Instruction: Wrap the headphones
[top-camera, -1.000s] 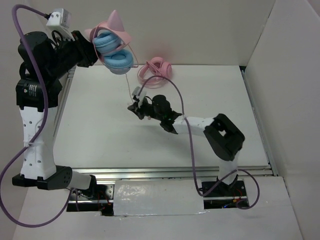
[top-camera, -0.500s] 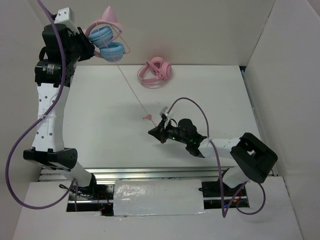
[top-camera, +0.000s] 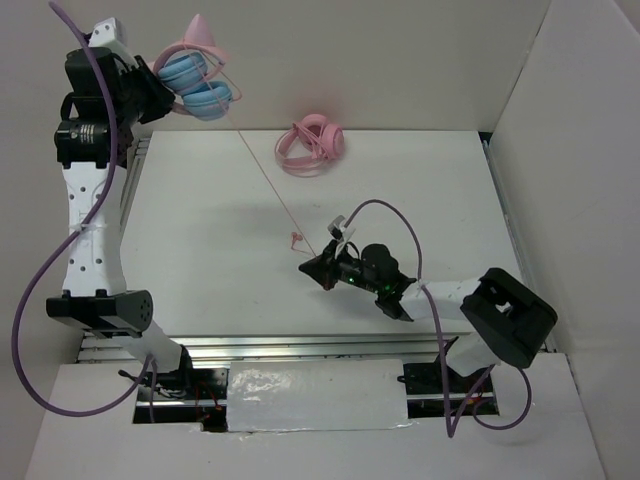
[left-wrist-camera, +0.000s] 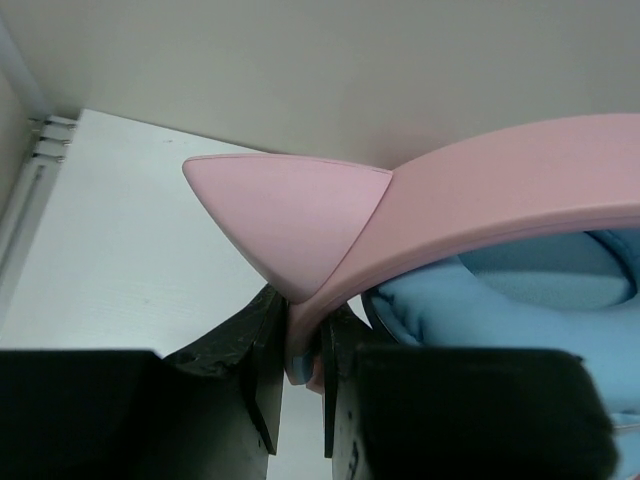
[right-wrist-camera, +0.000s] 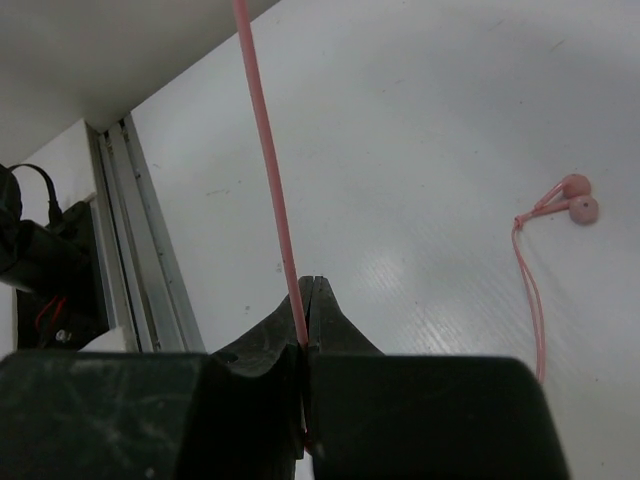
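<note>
The left gripper (left-wrist-camera: 298, 375) has its two fingers pressed on the pink headband (left-wrist-camera: 480, 190) of the headphones (top-camera: 195, 80), pinching it just below one cat ear (left-wrist-camera: 290, 215). A light blue ear cup (left-wrist-camera: 520, 290) sits directly beside this grip, to the right in the left wrist view. The arm holds the headphones up in the air at the far left corner, near the back wall (top-camera: 400, 60) and above the far left edge of the table (top-camera: 200, 250).

The right gripper (right-wrist-camera: 305, 320) is pressed together on the thin pink cable (right-wrist-camera: 265, 150). This gripper is low over the middle of the table. From its fingers the cable goes in one straight, tight line up to the headphones.

On the table just beside the right gripper lies a small pink piece (right-wrist-camera: 578, 198) with two rounded ends and a thin wire. I cannot tell if it belongs to the cable. The all-pink headphones (top-camera: 310, 145) lie on the far part of the table, well apart from both grippers.
</note>
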